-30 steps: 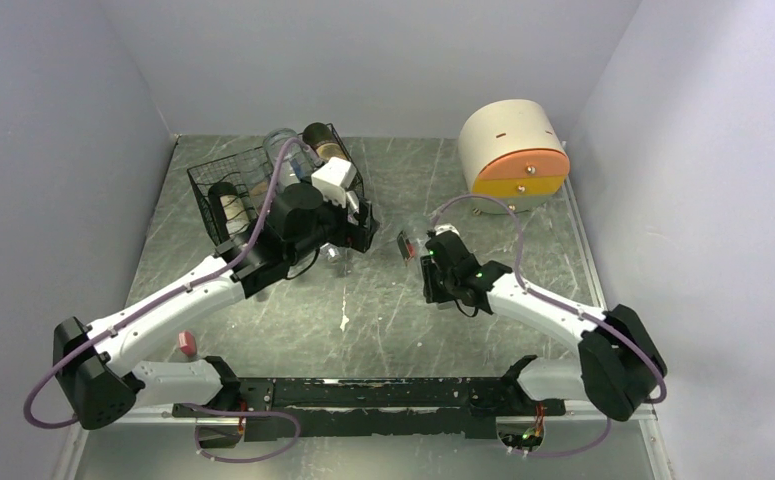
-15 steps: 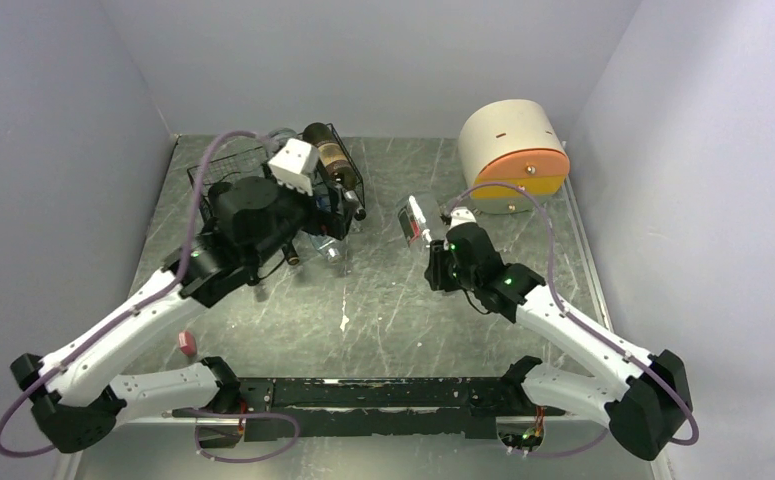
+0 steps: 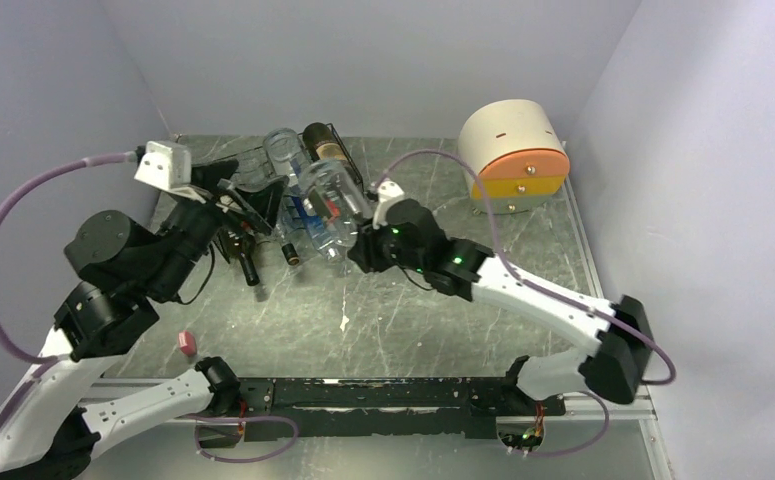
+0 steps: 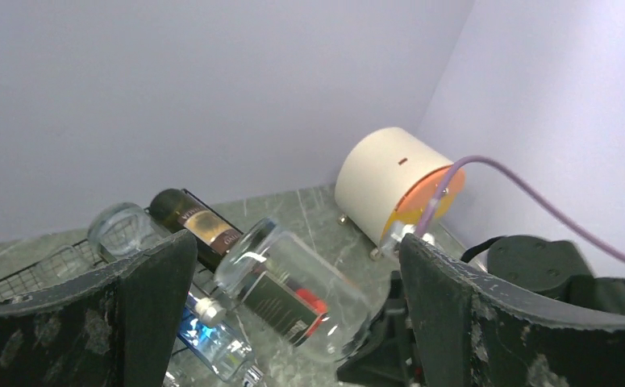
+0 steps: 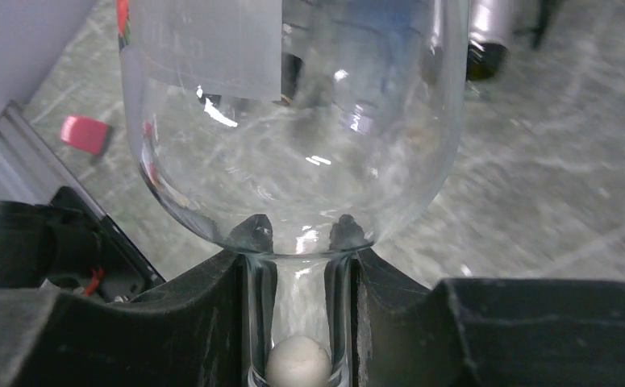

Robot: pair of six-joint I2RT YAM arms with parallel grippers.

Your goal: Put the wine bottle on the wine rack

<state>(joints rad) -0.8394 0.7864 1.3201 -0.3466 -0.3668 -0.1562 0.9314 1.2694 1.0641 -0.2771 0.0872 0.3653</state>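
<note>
The clear glass wine bottle (image 3: 329, 203), round-shouldered with a dark and red paper label, is clamped by its slim neck in the right claw (image 5: 297, 274). Two scuffed black fingers (image 5: 188, 330) press the glass from either side, and a white ball-like stopper (image 5: 297, 363) sits inside the neck between them. The bottle is held off the table and tilted, its thick flat base toward the black wire-frame rack (image 4: 39, 272) and its body over the rack's right end; whether glass touches wire cannot be told. On the rack lies a dark brown bottle with a tan label (image 3: 323, 143) and, just beside it, a second clear glass bottle (image 3: 283, 148). A clear bottle with a blue label (image 3: 303, 218) lies below the held one, and a dark bottle neck (image 3: 249, 266) sticks out toward the near side. The left claw (image 4: 295, 246) hangs above the rack's left part, its worn black fingers spread wide and gripping nothing. A cream drum-shaped box with an orange and yellow face (image 3: 514, 150) stands well apart at the far right of the mottled grey-green table (image 3: 403, 300). A small pink block (image 3: 187, 344) lies near the left arm's base.
</note>
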